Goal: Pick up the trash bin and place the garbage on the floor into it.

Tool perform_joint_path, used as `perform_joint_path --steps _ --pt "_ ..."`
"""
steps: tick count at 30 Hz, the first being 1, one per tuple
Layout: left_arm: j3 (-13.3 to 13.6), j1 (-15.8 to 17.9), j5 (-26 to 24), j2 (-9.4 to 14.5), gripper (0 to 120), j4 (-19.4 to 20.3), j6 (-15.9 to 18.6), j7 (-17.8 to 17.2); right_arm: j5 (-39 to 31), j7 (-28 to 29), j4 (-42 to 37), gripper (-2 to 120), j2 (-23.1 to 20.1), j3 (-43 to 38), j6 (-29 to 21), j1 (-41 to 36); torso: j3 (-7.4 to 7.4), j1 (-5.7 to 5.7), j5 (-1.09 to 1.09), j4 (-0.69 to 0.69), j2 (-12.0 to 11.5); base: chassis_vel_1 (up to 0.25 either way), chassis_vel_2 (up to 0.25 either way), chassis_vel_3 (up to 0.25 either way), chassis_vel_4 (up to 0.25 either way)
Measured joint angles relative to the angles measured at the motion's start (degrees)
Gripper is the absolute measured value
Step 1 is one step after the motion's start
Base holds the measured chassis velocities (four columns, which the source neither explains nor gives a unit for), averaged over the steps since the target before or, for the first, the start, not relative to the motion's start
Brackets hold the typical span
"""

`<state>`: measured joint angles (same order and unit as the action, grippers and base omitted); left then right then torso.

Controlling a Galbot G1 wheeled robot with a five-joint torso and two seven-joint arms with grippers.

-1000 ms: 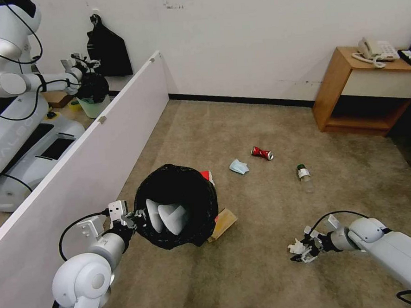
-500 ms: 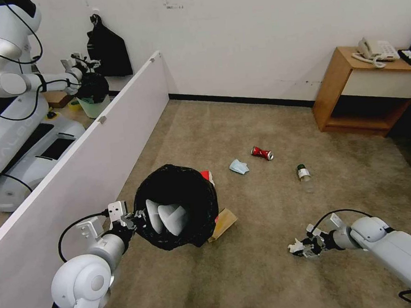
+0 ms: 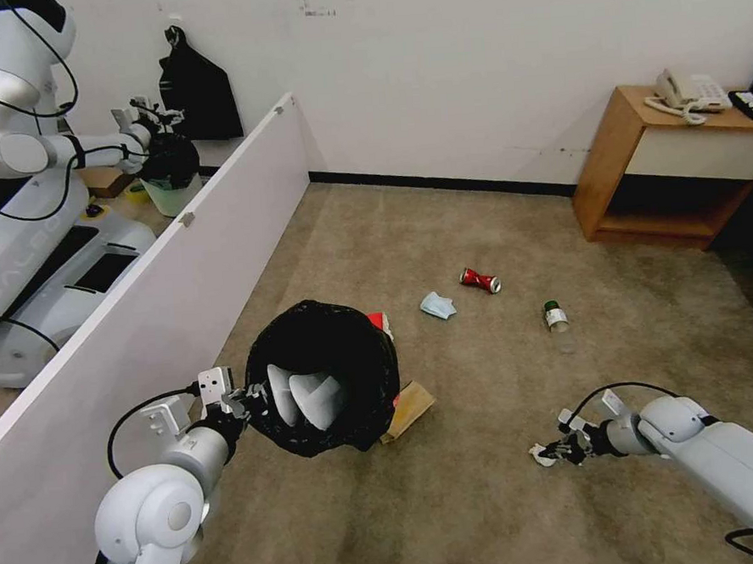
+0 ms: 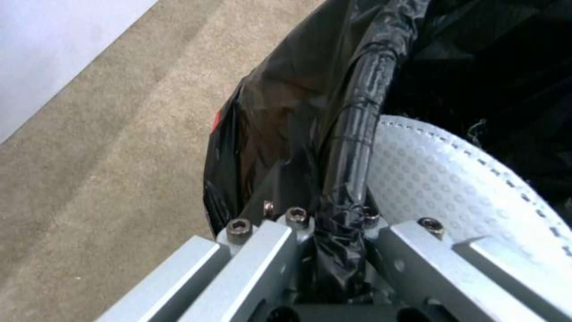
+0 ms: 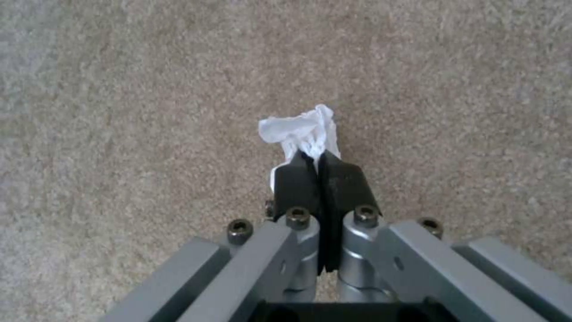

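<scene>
The trash bin (image 3: 323,353), lined with a crinkly black bag, hangs tilted above the floor (image 3: 493,513). My left gripper (image 3: 246,401) is shut on its near rim; the left wrist view shows the bag-wrapped rim (image 4: 357,112) pinched in this gripper (image 4: 330,214). White slippers (image 3: 307,398) (image 4: 447,179) lie inside. Low at the right, my right gripper (image 3: 554,452) (image 5: 320,156) is shut on a white tissue wad (image 3: 539,454) (image 5: 301,129) at the carpet. Other garbage on the floor: a crushed red can (image 3: 480,280), a light-blue mask (image 3: 437,305), a clear bottle (image 3: 557,320) and brown cardboard (image 3: 410,406) beside the bin.
A long white partition board (image 3: 180,268) runs along the left, with another robot (image 3: 24,218) behind it. A wooden nightstand (image 3: 642,172) with a phone stands at the back right against the wall. Open carpet lies between my arms.
My right gripper has shifted slightly over the carpet and its fingers have closed on the tissue wad. The left arm and the bin have not moved.
</scene>
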<state>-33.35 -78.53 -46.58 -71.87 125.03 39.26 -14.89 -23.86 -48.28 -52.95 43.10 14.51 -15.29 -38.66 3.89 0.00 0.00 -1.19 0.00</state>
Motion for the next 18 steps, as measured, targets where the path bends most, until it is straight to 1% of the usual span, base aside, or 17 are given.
perform_joint_path --steps 7,12,14,17,18 --pt "0.45 0.02 -0.04 0.04 0 -0.08 0.0 -0.02 -0.4 -0.15 -0.12 0 -0.14 0.1 0.0 0.05 0.0 0.0 0.0 0.0 0.0 0.0 0.0 0.0 0.0" --pt "0.93 0.38 -0.28 0.5 0 -0.08 0.0 -0.21 -1.31 -0.12 -1.13 0 -1.46 0.11 -0.11 0.07 0.0 0.0 0.01 0.0 0.0 0.0 0.0 0.0 0.0" --pt "1.43 0.55 -0.46 1.03 0 -0.12 0.0 -0.33 -2.53 0.01 -2.86 0 -3.6 -0.35 -0.27 -0.31 0.0 0.0 0.0 0.0 0.0 0.0 0.0 0.0 0.0" --pt "1.58 0.5 -0.47 1.2 0 -0.12 0.01 -0.34 -2.84 0.06 -3.42 0 -4.27 -0.65 -0.31 -0.57 0.0 0.0 0.0 0.0 0.0 0.0 0.0 0.0 0.0" --pt "1.75 0.4 -0.47 1.45 0 -0.09 0.02 -0.35 -3.16 0.13 -4.14 0 -5.09 -1.1 -0.32 -0.98 0.0 0.0 0.01 0.0 0.0 0.0 0.0 0.0 0.0"
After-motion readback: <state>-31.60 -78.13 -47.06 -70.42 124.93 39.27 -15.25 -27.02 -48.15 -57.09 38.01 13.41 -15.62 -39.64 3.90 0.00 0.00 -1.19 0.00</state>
